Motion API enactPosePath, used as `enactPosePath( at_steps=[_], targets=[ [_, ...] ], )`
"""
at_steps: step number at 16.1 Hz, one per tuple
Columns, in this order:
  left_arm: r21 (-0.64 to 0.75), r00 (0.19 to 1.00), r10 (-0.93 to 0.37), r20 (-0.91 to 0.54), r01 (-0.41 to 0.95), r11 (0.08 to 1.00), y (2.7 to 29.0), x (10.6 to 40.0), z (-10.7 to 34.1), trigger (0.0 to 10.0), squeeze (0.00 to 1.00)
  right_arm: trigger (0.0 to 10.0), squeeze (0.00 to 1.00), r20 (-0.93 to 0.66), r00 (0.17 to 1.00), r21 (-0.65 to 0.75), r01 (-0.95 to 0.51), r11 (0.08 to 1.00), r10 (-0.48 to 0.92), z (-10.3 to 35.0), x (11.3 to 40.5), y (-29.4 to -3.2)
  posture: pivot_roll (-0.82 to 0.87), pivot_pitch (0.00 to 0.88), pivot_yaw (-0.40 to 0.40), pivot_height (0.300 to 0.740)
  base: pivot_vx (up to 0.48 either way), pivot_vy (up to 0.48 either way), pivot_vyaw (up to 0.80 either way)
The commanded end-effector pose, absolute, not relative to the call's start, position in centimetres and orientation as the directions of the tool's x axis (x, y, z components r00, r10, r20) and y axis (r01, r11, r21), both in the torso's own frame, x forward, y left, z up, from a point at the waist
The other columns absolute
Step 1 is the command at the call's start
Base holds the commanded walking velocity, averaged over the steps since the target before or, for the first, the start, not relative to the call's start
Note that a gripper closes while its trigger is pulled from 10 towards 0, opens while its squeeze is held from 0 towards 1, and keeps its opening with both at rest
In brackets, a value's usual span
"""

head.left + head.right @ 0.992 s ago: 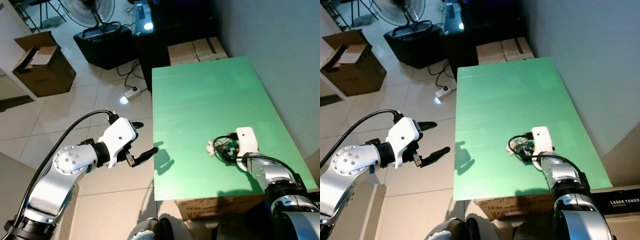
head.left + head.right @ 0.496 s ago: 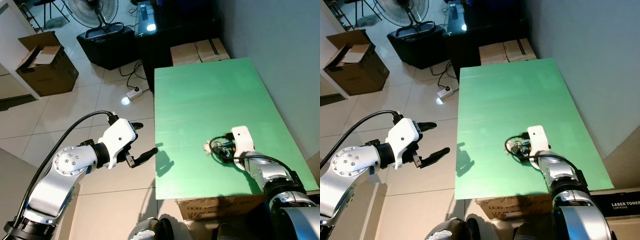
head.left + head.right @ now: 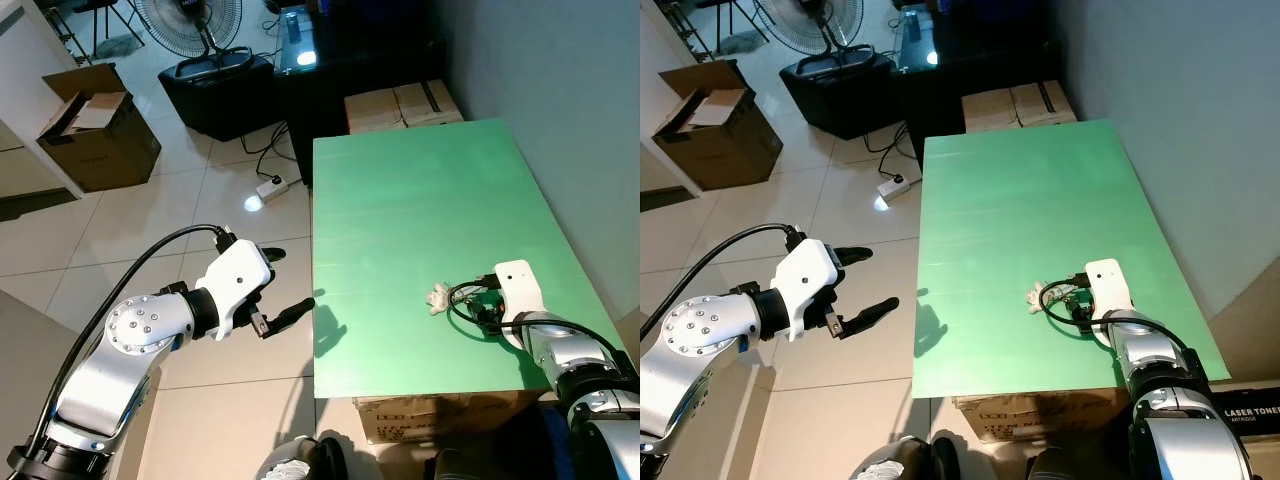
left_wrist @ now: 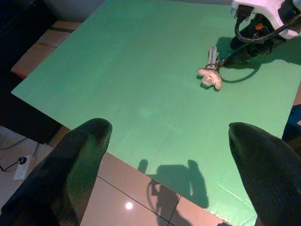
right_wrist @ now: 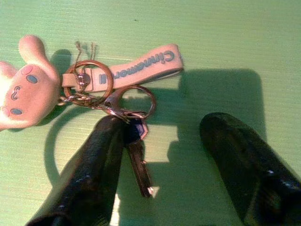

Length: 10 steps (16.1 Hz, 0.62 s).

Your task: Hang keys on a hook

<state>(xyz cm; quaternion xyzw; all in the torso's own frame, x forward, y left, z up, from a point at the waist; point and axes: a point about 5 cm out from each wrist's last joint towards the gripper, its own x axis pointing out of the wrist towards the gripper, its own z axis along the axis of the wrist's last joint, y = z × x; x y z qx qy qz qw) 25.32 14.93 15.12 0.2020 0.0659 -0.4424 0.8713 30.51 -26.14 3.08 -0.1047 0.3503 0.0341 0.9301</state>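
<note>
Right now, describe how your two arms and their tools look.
Both arms are silver metal with round bolted joints. The left arm carries a black cable looping to a white wrist housing. The left tool has two long black fingers. The right arm has a white block at the wrist, black cables, and black fingers on the right tool.

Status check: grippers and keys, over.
Right gripper open, low on the green table, one finger touching the keys. Keys flat on table, ungrasped, plush charm attached. Left gripper open, off the table's side. No hook seen.
</note>
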Motion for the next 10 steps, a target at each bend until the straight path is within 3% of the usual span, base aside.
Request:
enactPosePath(
  at_steps=[1, 5, 10],
  targets=[
    [0.303, 0.601, -0.738, -0.306, 0.797, 0.523, 15.1, 25.3, 15.0, 10.0, 0.00, 4.5, 0.00, -0.642, 0.764, -0.124, -0.185, 0.975, 0.064, 2.8, 30.5, -25.1, 0.00, 0.104, 0.211, 0.740, 0.000, 0.000, 0.00],
    [0.310, 0.602, -0.736, -0.309, 0.796, 0.520, 15.2, 25.4, 15.2, 10.0, 0.00, 3.6, 0.00, -0.592, 0.798, -0.111, -0.220, 0.969, 0.114, 4.2, 31.7, -24.5, 0.01, 0.111, 0.205, 0.740, 0.000, 0.000, 0.00],
    [0.315, 0.607, -0.733, -0.308, 0.792, 0.523, 15.2, 25.5, 15.5, 10.0, 0.00, 4.3, 0.00, -0.590, 0.800, -0.114, -0.220, 0.969, 0.112, 4.6, 32.1, -24.6, 0.01, 0.117, 0.200, 0.740, 0.000, 0.000, 0.00]
  ],
)
